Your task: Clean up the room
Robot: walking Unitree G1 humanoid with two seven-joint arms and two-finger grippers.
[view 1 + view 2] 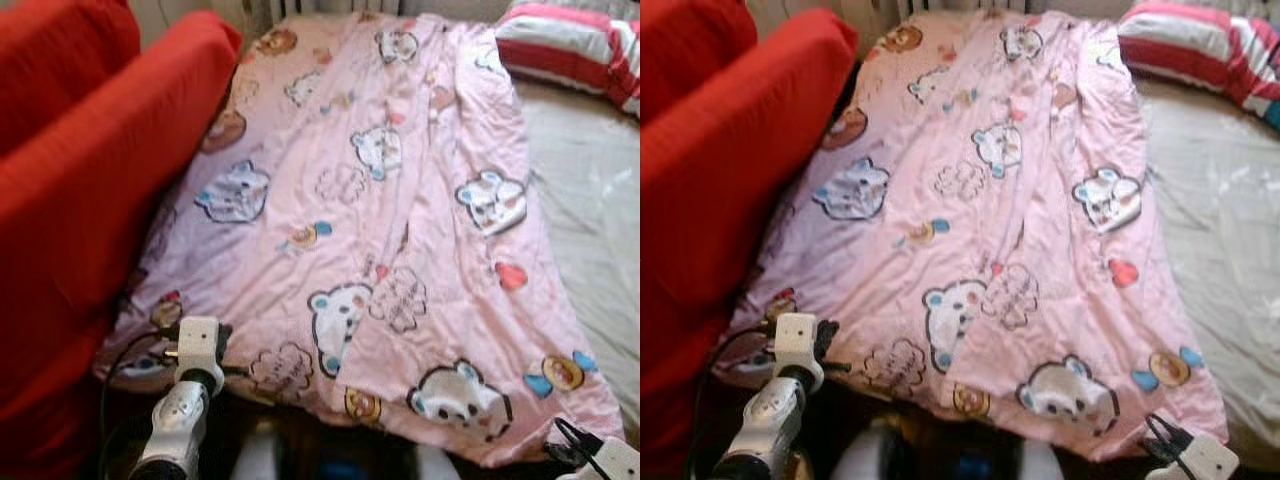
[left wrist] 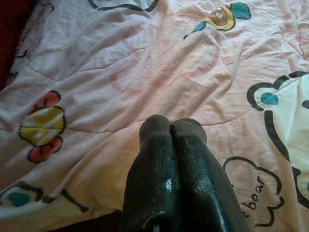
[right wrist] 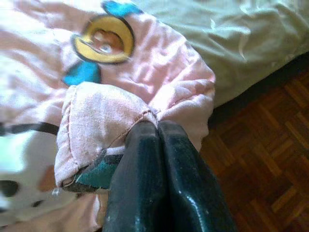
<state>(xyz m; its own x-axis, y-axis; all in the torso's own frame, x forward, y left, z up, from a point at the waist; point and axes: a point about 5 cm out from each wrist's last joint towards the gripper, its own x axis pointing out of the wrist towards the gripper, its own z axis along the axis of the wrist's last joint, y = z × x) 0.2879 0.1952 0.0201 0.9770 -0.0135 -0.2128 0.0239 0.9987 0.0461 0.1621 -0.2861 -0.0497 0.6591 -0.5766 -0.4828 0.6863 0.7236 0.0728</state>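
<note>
A pink blanket (image 1: 380,230) printed with cartoon bears lies spread lengthwise over the bed. My left gripper (image 2: 171,126) is at its near left corner, fingers shut together with the tips above the fabric; no cloth shows between them. In the left eye view that gripper (image 1: 200,332) sits at the blanket's near edge beside the red cushion. My right gripper (image 3: 157,126) is at the near right corner, shut on a bunched fold of the blanket's corner (image 3: 96,121). The same gripper (image 1: 578,440) appears low on the right in the left eye view.
A big red cushion or sofa (image 1: 90,180) presses against the bed's left side. A red and white striped pillow (image 1: 570,45) lies at the far right on the pale sheet (image 1: 590,200). Wooden parquet floor (image 3: 270,159) shows beside the bed's near right corner.
</note>
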